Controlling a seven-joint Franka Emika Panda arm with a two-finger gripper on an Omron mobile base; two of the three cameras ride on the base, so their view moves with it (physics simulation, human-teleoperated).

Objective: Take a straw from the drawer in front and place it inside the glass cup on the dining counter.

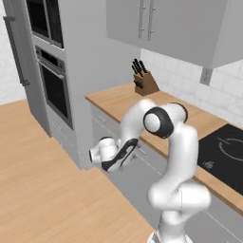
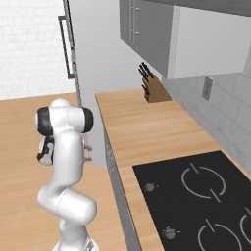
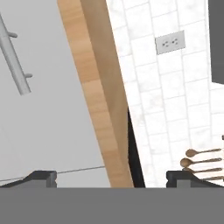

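My gripper (image 1: 122, 156) hangs low beside the grey cabinet fronts under the wall counter. Its jaws stand open with nothing between them. In the hand view the gripper (image 3: 113, 178) faces a closed grey drawer (image 3: 48, 113) with a silver bar handle (image 3: 14, 57), and both dark fingertips (image 3: 42, 176) are apart from it. The same row of drawer fronts (image 1: 105, 122) runs under the counter edge. The hand (image 2: 46, 149) is partly hidden behind the arm. The straw is hidden, and the glass cup and dining counter are out of view.
A wooden wall counter (image 1: 128, 102) carries a knife block (image 1: 144, 78) and a black cooktop (image 1: 225, 149). A built-in oven (image 1: 54, 88) stands to the left and grey upper cabinets (image 1: 161, 23) hang above. Wooden spoons (image 3: 201, 162) hang on the tiled wall. Open wood floor (image 1: 42, 190) lies behind.
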